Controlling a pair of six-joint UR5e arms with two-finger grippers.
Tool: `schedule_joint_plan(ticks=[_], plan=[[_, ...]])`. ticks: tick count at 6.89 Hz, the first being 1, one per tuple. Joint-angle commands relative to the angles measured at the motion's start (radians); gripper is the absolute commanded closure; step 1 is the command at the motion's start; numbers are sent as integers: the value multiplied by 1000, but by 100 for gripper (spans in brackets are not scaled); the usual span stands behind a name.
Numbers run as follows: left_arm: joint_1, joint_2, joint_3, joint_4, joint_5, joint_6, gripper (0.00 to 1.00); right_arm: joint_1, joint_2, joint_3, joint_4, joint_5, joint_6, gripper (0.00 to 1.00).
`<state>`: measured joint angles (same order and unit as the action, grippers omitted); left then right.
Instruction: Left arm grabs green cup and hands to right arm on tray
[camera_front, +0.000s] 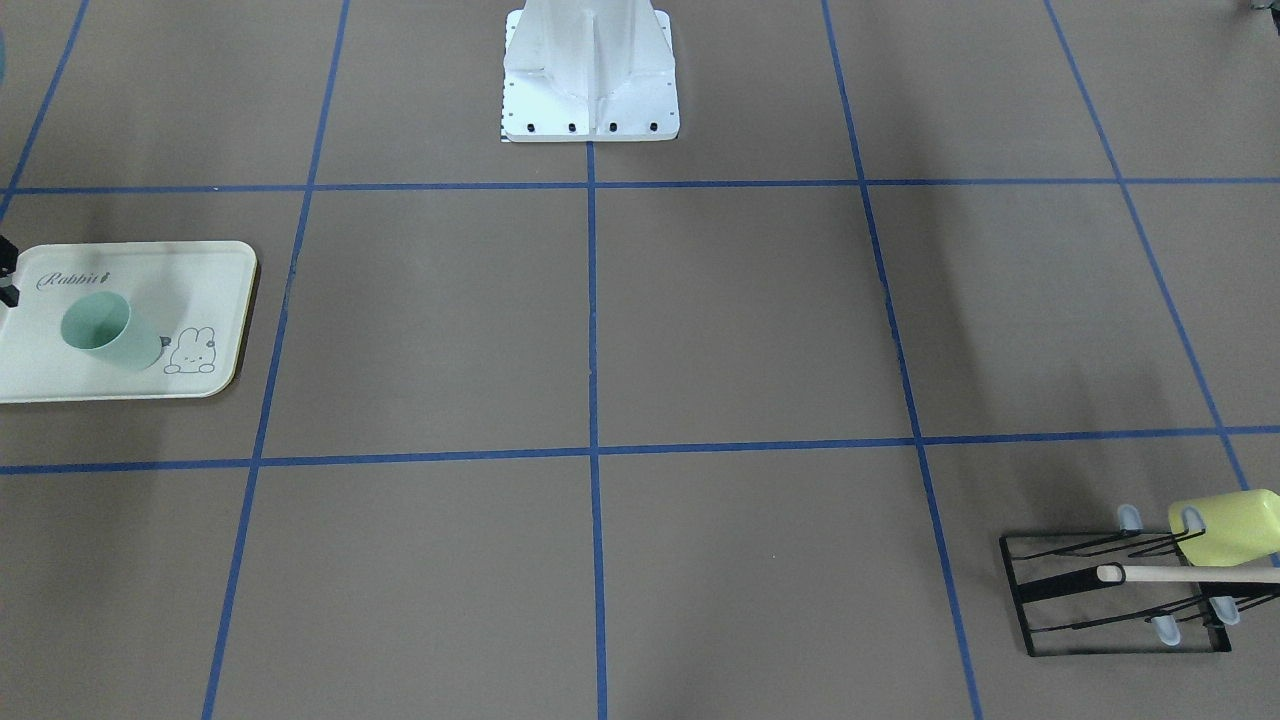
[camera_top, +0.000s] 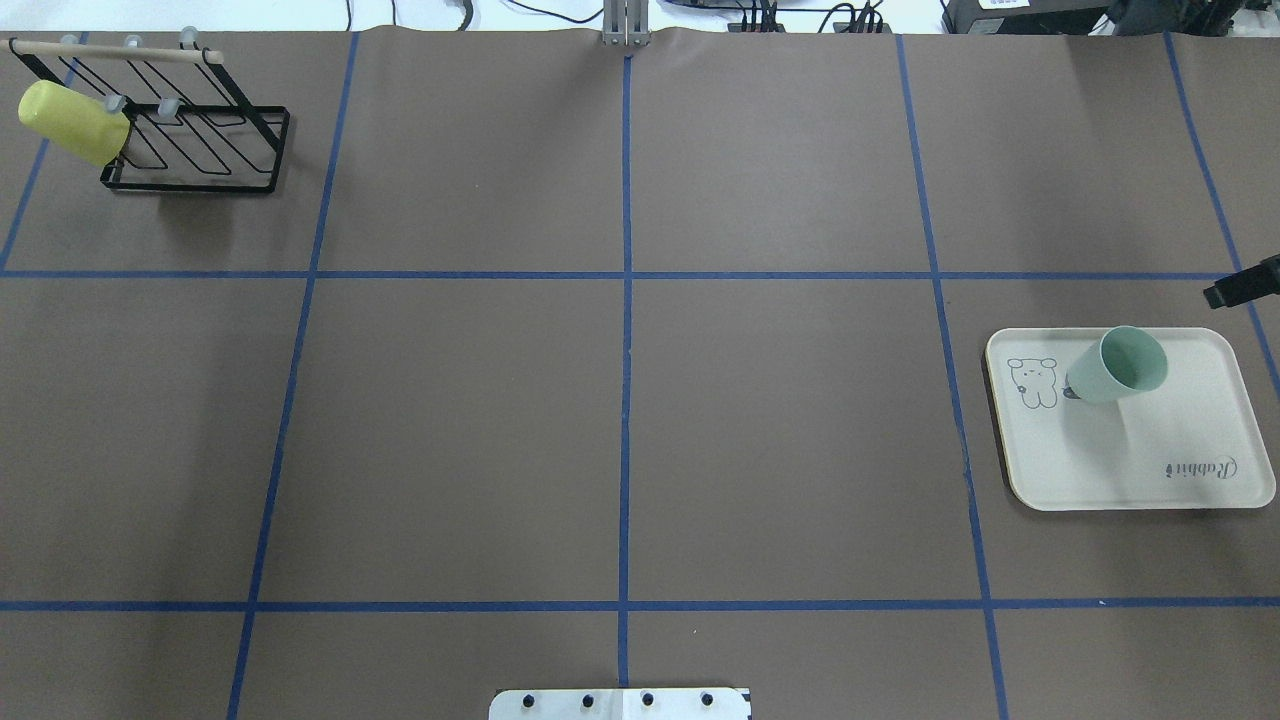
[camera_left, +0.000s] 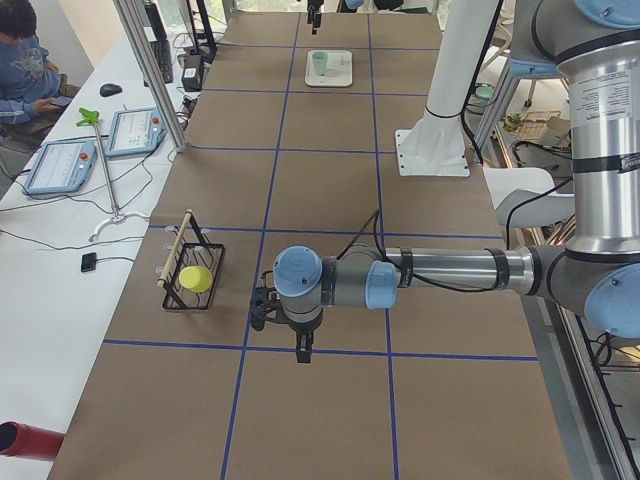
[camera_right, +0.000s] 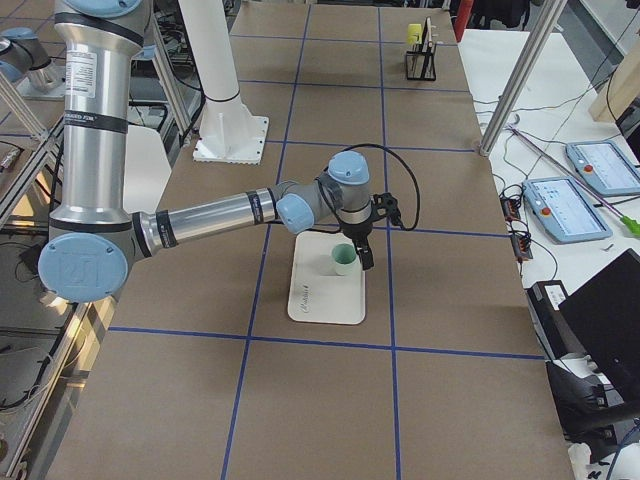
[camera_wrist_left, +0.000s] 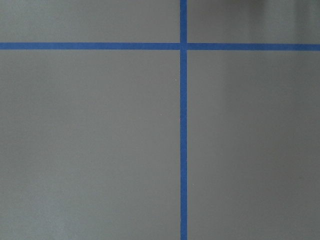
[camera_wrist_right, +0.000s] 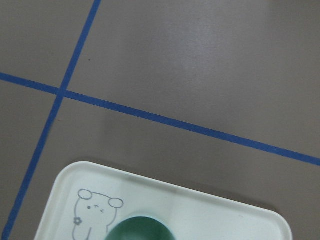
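Note:
The green cup (camera_top: 1120, 365) stands upright on the cream tray (camera_top: 1180, 440), beside the bunny drawing; it also shows in the front view (camera_front: 105, 332) and the right side view (camera_right: 344, 260). My right gripper (camera_right: 362, 252) hangs just past the tray's far edge, apart from the cup. Only a black tip of it shows at the overhead edge (camera_top: 1243, 285), so I cannot tell if it is open or shut. The right wrist view shows the tray (camera_wrist_right: 210, 215) and the cup's rim (camera_wrist_right: 141, 229). My left gripper (camera_left: 300, 345) is over bare table near the rack; its state is unclear.
A black wire rack (camera_top: 200, 130) with a wooden bar stands at the far left corner and holds a yellow-green cup (camera_top: 70, 122). The white robot base (camera_front: 590, 80) sits at the robot's side of the table. Blue tape lines grid the brown table.

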<state>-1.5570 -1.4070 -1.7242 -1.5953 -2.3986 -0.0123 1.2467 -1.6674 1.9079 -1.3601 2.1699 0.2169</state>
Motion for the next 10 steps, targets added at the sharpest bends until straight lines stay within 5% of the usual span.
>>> schedule_joint_plan(ticks=[1,4,10], plan=[[0,0,2,-2,2,0,0,127,-1,-7,-260,21,-320,0],[0,2,2,-3,3,0,0,189,-104,-61,-337,21,-353,0],[0,2,11,-9,1,3,0,230,-97,-95,-330,84,-346,0]])
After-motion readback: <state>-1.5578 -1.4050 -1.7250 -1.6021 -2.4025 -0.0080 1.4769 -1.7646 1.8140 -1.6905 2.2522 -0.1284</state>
